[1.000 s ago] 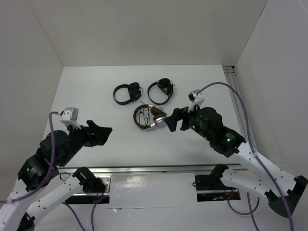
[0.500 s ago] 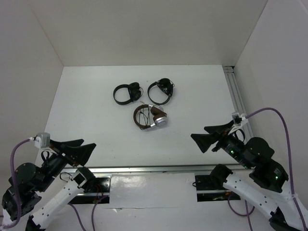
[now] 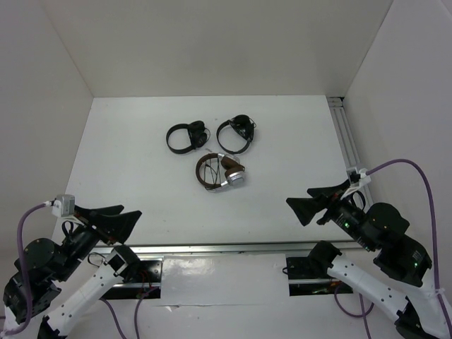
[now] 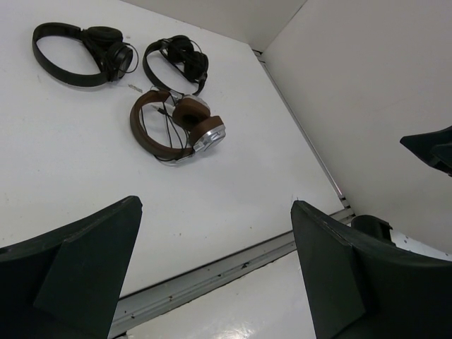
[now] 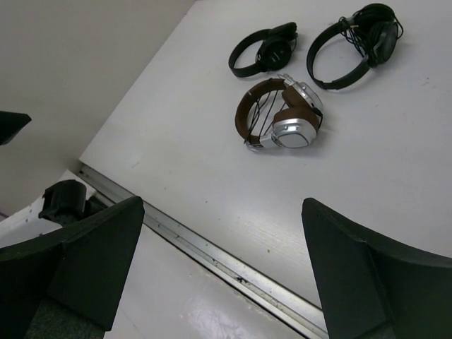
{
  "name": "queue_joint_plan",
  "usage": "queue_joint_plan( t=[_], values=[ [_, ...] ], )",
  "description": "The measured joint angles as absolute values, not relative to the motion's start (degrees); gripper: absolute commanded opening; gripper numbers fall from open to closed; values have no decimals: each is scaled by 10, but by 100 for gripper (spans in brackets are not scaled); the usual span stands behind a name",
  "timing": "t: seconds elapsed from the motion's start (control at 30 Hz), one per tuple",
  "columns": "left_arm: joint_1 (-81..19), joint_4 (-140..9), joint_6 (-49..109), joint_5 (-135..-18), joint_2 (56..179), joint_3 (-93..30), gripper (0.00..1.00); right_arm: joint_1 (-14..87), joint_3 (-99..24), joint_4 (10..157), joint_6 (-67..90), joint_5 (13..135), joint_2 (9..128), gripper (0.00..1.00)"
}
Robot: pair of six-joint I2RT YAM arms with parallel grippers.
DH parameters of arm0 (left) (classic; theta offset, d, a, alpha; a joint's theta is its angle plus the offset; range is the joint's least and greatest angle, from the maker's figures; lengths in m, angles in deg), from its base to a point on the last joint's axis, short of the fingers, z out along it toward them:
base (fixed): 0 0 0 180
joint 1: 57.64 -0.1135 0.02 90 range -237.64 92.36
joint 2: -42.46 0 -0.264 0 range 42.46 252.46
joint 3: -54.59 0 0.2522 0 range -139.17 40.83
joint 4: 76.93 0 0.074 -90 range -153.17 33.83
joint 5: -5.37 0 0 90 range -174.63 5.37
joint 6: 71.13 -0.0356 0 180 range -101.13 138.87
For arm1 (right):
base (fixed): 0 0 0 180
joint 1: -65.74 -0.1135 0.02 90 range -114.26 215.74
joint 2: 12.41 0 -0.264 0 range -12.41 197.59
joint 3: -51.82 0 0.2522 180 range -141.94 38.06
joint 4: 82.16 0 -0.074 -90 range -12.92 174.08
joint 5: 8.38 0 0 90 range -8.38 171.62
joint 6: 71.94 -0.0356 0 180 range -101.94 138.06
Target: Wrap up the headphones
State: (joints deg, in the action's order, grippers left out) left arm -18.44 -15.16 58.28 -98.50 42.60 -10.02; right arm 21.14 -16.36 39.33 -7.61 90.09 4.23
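Note:
The headphones (image 3: 220,171), with brown headband, brown pads and silver earcups, lie folded in the middle of the white table (image 3: 141,191); they also show in the left wrist view (image 4: 176,127) and the right wrist view (image 5: 279,116). Their thin black cable is bundled inside the headband loop. My left gripper (image 3: 120,217) is pulled back over the table's near left edge, open and empty (image 4: 215,212). At the near right my right gripper (image 3: 311,203) is drawn back as well, open with nothing between its fingers (image 5: 222,208). Both are far from the headphones.
Two smaller all-black headphones lie just behind the brown pair, one to the left (image 3: 186,135) and one to the right (image 3: 236,133). A metal rail (image 3: 212,247) runs along the table's near edge, another (image 3: 345,134) along its right side. White walls enclose the table.
A second ago the right gripper was at the headphones and the left arm reached over the table; both have since withdrawn to the near edge. The headphones have not moved.

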Motion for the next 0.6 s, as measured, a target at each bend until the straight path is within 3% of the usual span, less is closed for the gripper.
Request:
queue_joint_plan(
  t=[0.6],
  values=[
    [-184,-151,583,-990,426,-100,100,216,-163,392,-76,909,55,100]
  ],
)
